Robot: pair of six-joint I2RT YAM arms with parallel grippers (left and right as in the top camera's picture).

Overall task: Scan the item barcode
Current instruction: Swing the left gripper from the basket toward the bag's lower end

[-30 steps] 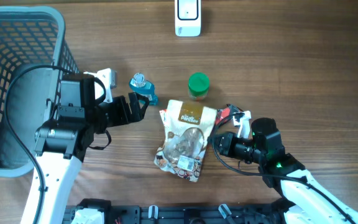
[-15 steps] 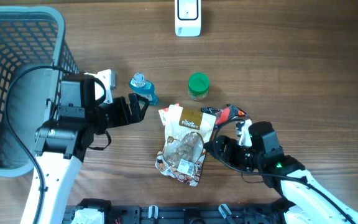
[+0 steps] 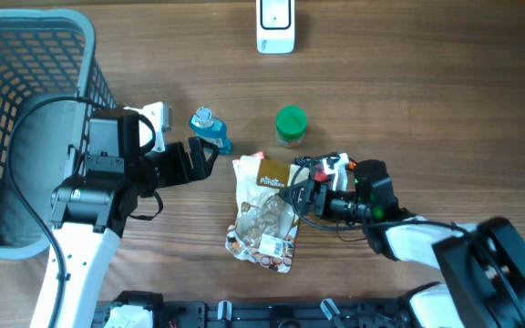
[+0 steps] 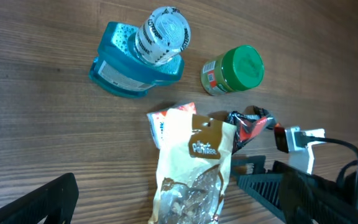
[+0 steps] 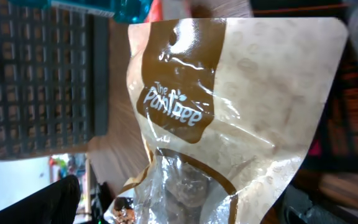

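A cream-and-brown snack bag (image 3: pixel 262 211) with a clear window lies flat in the middle of the table, and a small white label shows near its lower end. My right gripper (image 3: pixel 293 199) is open at the bag's upper right edge. In the right wrist view the bag (image 5: pixel 229 106) fills the space between the spread fingers (image 5: pixel 55 199) of that gripper (image 5: pixel 185 205). My left gripper (image 3: pixel 204 155) hangs open left of the bag, just below a blue bottle (image 3: pixel 210 128), holding nothing. The white scanner (image 3: pixel 275 25) stands at the far edge.
A green-lidded jar (image 3: pixel 291 126) stands just beyond the bag. A red-and-black packet (image 3: pixel 328 165) lies by the bag's top right corner. A blue mesh basket (image 3: pixel 25 55) takes up the left side. In the left wrist view, the bottle (image 4: pixel 135 62) and jar (image 4: pixel 235 70) lie ahead.
My right gripper went from shut to open and moved left and down onto the bag's top right edge. The bag shifted slightly left. The left arm stayed still.
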